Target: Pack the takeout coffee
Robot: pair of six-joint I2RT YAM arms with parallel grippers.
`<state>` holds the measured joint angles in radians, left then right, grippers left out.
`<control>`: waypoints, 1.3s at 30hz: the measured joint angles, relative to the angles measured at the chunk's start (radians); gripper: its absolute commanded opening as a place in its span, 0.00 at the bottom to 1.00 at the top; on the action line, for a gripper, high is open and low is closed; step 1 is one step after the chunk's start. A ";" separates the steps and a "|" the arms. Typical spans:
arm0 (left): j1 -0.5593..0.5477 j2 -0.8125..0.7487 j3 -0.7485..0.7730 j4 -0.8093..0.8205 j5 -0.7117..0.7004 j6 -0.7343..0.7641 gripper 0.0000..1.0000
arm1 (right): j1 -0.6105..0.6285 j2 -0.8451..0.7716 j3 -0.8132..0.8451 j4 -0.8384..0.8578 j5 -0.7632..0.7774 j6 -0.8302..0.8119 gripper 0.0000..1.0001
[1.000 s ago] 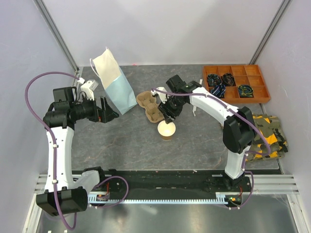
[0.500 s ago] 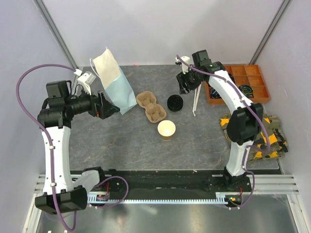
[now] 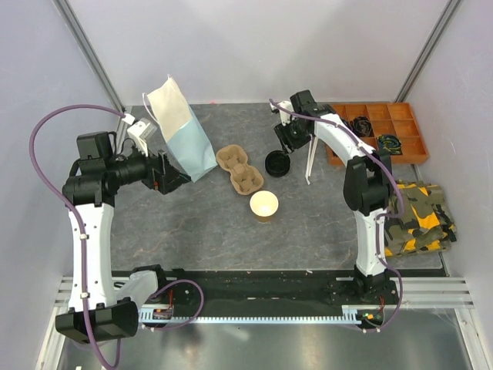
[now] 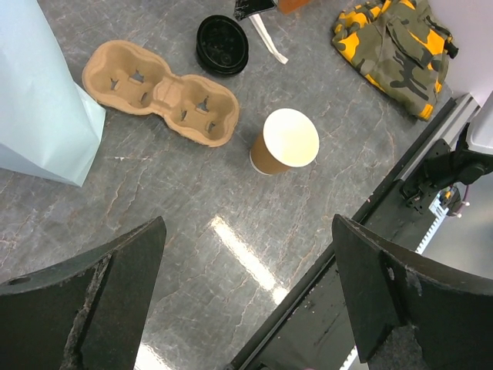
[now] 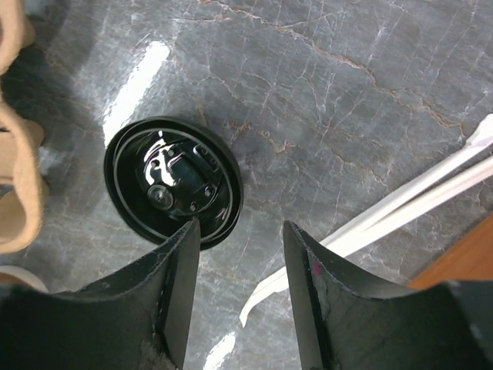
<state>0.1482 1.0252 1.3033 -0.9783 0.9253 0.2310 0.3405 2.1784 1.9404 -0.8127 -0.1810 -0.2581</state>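
Observation:
The tan paper cup (image 3: 264, 206) stands upright and uncovered, cream-white inside, on the grey table; it also shows in the left wrist view (image 4: 284, 142). Its black round lid (image 3: 277, 163) lies apart on the table, seen in the left wrist view (image 4: 222, 45) and the right wrist view (image 5: 172, 180). My right gripper (image 3: 286, 141) is open and empty, hovering just beyond the lid; the gripper (image 5: 239, 231) has one finger over the lid's edge. My left gripper (image 3: 179, 180) is open and empty beside the light-blue bag (image 3: 183, 131); in its wrist view the gripper (image 4: 250, 239) is above bare table.
The tan pulp two-cup carrier (image 3: 239, 170) lies between bag and lid. White wrapped straws (image 3: 309, 158) lie right of the lid. An orange compartment tray (image 3: 375, 132) with dark coiled items sits at the back right. A camouflage cloth (image 3: 420, 218) lies at the right edge.
The right gripper left the cup area, the lid appeared on the table, and the gripper swung back then returned above the lid. The left arm drew back slightly toward the bag.

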 measured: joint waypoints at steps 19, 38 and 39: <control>0.000 0.045 -0.018 0.038 -0.007 0.000 0.95 | 0.000 0.081 0.005 0.048 0.005 0.001 0.36; -0.006 0.077 -0.005 0.053 -0.008 0.000 0.96 | -0.004 0.071 0.005 0.054 -0.008 0.001 0.00; -0.013 0.079 0.005 0.053 -0.009 0.006 0.97 | -0.005 0.063 0.005 0.051 -0.014 0.002 0.00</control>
<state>0.1352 1.1038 1.3083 -0.9257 0.9161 0.2367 0.3351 2.2410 1.9453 -0.7616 -0.1947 -0.2565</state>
